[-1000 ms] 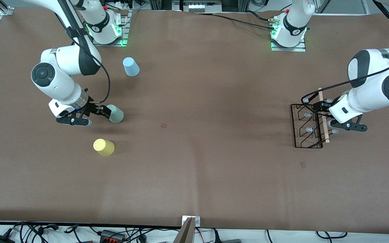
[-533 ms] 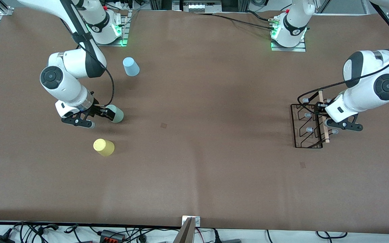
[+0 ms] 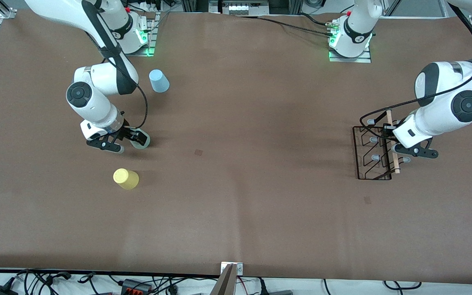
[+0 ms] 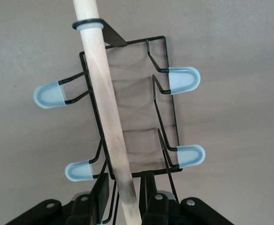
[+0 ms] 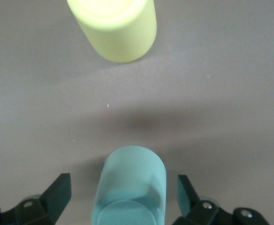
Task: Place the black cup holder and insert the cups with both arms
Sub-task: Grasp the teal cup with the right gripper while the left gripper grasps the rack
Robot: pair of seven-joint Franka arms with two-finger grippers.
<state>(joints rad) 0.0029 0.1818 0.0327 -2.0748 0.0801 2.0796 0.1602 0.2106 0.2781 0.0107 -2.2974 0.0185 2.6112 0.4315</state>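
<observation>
Standing at the left arm's end of the brown table (image 3: 244,123), the thin black wire cup holder (image 3: 373,153) has its wooden rod between the left pincer's closing fingers; a tilted lift could snag it. The right pincer (image 5: 122,197), spread wide, straddles the pale mint plastic cup (image 5: 132,185), which an uneven closure might topple.

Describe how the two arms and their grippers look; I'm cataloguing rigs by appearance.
Both arms are bulky glossy white jointed Frankas with black joint bands, round black joint caps and black cables along the links. The left gripper and right gripper are black two-finger types with screwed finger mounts. Green lights glow at both bases. The left arm's black band carries small white lettering.
</observation>
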